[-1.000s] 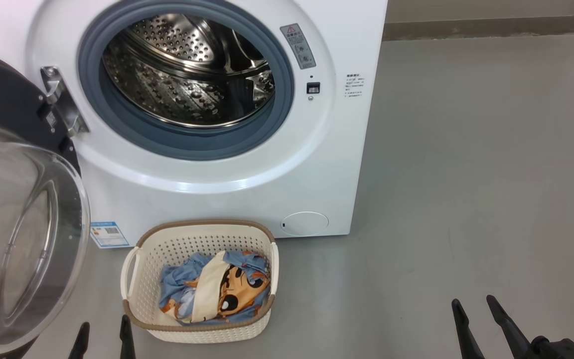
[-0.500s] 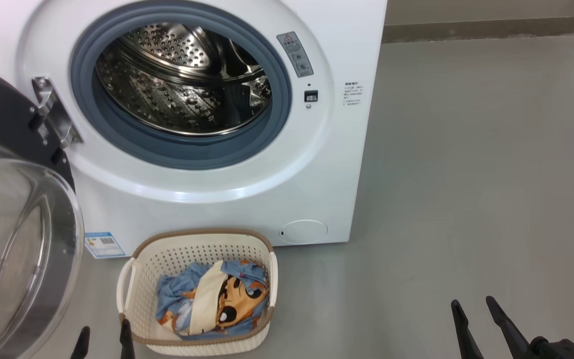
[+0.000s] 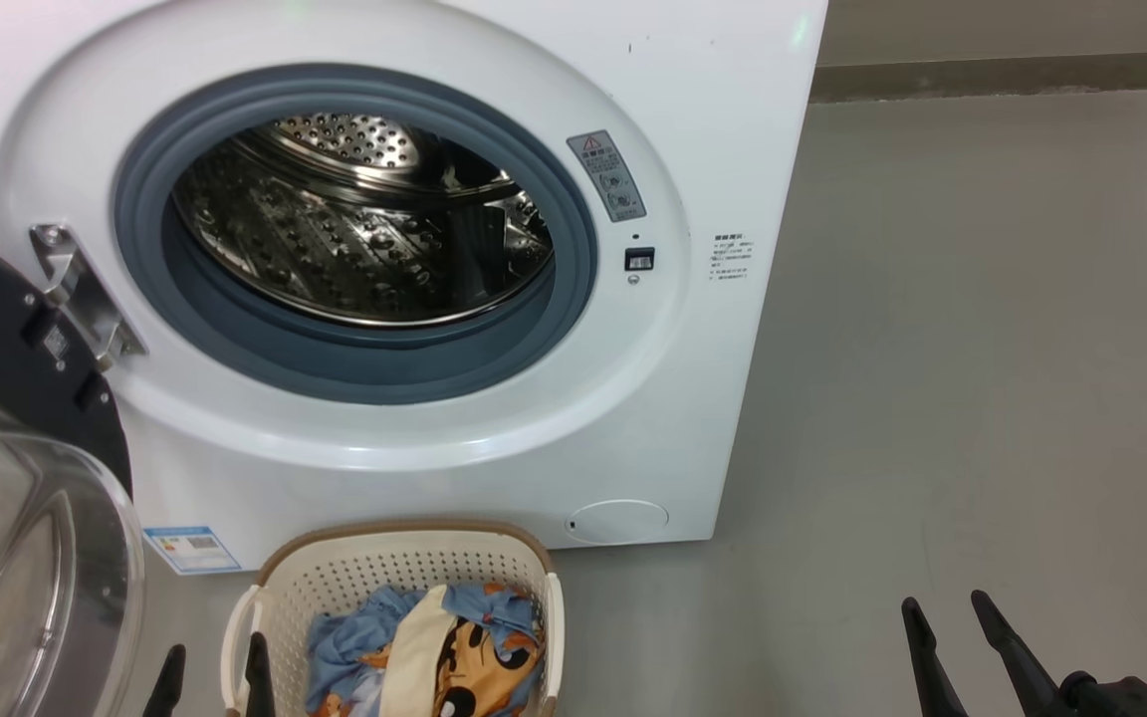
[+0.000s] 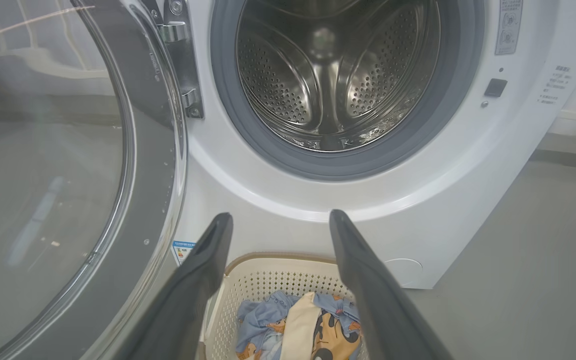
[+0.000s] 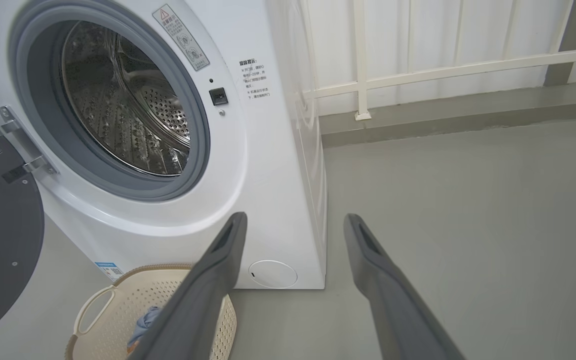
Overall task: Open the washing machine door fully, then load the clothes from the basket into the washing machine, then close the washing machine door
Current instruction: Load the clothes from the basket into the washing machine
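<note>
Change: view shifted; basket (image 3: 384,578) unmoved.
Washing machine door (image 3: 26,558): swung aside, clearing drum (image 3: 354,239).
Left gripper (image 3: 215,647), right gripper (image 3: 945,599): spread, empty, awaiting clothes (image 3: 434,657).

1. Floor (image 3: 982,349): smooth grey surface, matt and evenly lit, with faint pale scuffs.
2. Kerb (image 5: 468,115): low grey-brown strip along the floor's far edge.
3. Railing (image 5: 360,50): cream bars, with one post footed on the kerb.
4. Wall (image 5: 468,30): white, vertically ribbed panels behind the railing.
</note>
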### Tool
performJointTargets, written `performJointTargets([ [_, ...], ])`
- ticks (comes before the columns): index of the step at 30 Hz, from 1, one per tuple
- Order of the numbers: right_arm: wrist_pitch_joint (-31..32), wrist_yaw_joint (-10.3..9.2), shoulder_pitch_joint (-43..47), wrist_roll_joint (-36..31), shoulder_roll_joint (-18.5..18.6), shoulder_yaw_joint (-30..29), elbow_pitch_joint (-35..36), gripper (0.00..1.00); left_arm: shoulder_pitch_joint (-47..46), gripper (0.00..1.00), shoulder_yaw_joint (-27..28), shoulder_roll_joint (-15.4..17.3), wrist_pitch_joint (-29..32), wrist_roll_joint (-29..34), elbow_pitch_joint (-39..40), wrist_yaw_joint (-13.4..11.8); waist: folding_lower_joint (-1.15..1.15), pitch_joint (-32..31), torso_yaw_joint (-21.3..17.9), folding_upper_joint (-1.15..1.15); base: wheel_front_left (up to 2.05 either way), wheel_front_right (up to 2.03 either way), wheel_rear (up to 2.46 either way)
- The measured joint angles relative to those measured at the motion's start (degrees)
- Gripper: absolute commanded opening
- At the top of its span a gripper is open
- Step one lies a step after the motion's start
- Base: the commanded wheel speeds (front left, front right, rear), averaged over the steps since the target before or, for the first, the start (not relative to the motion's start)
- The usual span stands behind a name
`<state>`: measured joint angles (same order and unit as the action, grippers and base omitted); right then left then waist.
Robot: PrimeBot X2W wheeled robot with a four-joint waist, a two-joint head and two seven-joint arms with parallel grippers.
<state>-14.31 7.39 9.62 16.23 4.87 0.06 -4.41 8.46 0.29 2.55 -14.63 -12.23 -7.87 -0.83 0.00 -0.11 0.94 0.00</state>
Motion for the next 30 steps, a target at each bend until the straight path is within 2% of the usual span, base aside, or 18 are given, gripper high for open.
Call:
performJointTargets([
  [20,-0.01,0.0,-0.04,0.69,-0.38,0.21,-0.03,1.0,0.02,1.0,-0.12,0.0,-0.01,-0.11,0.04,0.09,0.0,1.36,-0.98,0.0,0.04,-0.04,0.0],
  [25,-0.01,0.0,-1.6,1.21,-0.63,0.8,0.1,1.0,-0.97,1.0,-1.0,0.0,-0.01,0.8,-3.18,1.15,0.0,3.89,-1.76,0.0,0.0,0.0,0.0],
  [30,0.0,0.0,-4.25,1.7,-0.71,1.69,0.1,1.0,-6.41,1.0,-0.98,0.0,0.0,1.97,-8.01,2.18,0.0,7.9,-2.89,0.0,0.0,0.0,0.0],
])
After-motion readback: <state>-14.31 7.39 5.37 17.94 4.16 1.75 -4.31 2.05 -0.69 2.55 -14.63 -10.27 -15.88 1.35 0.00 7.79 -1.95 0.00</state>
